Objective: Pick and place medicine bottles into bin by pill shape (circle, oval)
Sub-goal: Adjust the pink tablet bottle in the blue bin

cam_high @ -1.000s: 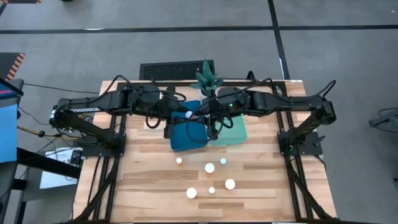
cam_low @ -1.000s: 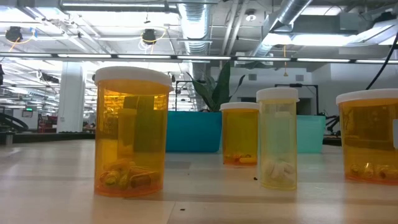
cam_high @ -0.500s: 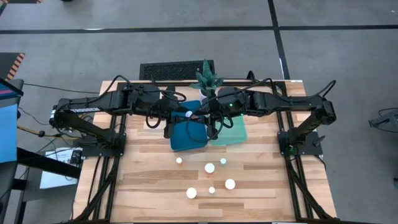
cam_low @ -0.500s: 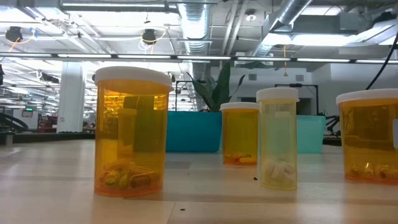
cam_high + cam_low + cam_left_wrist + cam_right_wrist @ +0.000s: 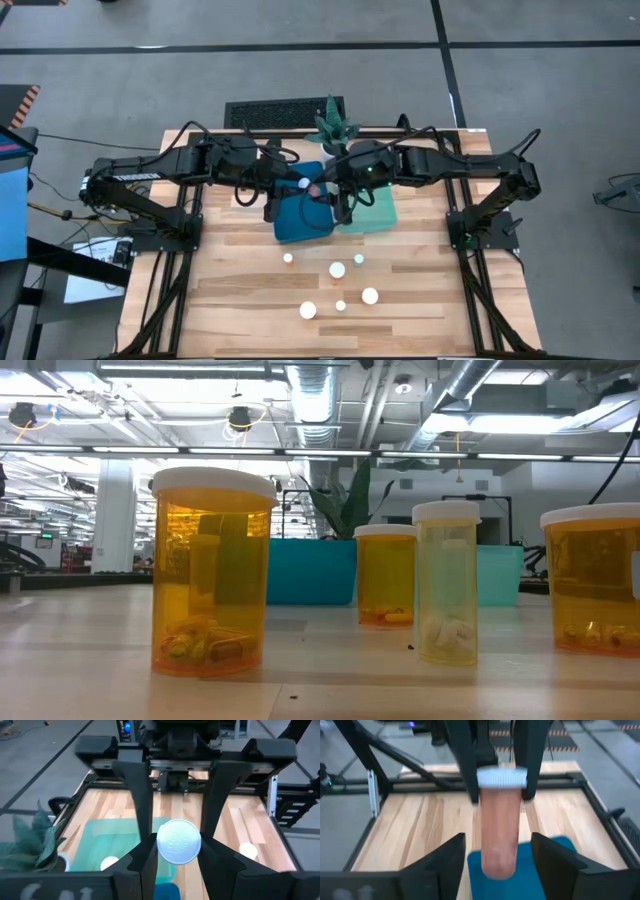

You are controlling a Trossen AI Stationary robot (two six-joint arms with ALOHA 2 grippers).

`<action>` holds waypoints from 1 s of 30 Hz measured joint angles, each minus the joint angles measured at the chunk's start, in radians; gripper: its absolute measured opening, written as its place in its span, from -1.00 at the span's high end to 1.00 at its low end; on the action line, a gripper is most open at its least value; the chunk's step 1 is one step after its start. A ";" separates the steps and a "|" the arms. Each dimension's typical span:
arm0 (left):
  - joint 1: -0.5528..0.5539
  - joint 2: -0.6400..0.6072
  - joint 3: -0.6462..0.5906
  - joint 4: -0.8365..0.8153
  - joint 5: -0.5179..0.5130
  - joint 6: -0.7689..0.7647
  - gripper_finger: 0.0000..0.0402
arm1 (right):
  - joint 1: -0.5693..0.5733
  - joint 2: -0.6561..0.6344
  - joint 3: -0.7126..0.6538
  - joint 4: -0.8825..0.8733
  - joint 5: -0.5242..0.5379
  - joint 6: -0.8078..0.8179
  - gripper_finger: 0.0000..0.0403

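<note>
High view: your left gripper [image 5: 303, 185] hangs over the dark blue bin [image 5: 303, 218], clamped on a bottle [image 5: 301, 184] by its white cap. The right gripper [image 5: 336, 205] sits just beside it, fingers spread wide around the bottle's body without closing. Against half a second ago, the amber body now shows between the two grippers and the right gripper has opened; you look to be mid-handover or an inspection. Six bottles on the table [image 5: 240, 300] are unmoved, as is the teal bin [image 5: 378, 213].
</note>
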 joint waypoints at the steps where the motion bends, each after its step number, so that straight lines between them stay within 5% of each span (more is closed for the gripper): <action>1: 0.000 0.000 0.000 -0.008 -0.012 0.000 0.42 | 0.000 -0.006 0.000 -0.029 0.000 0.002 -0.21; 13: 0.015 0.011 -0.011 -0.173 -0.205 -0.028 0.42 | -0.001 -0.165 0.000 -0.371 0.000 0.062 -0.19; 20: 0.056 0.094 -0.111 -0.171 -0.188 -0.035 0.42 | 0.000 -0.300 0.000 -0.448 0.003 0.156 -0.18; 30: 0.153 0.351 -0.164 0.040 -0.118 0.029 0.42 | 0.006 -0.436 0.000 -0.454 0.032 0.227 -0.18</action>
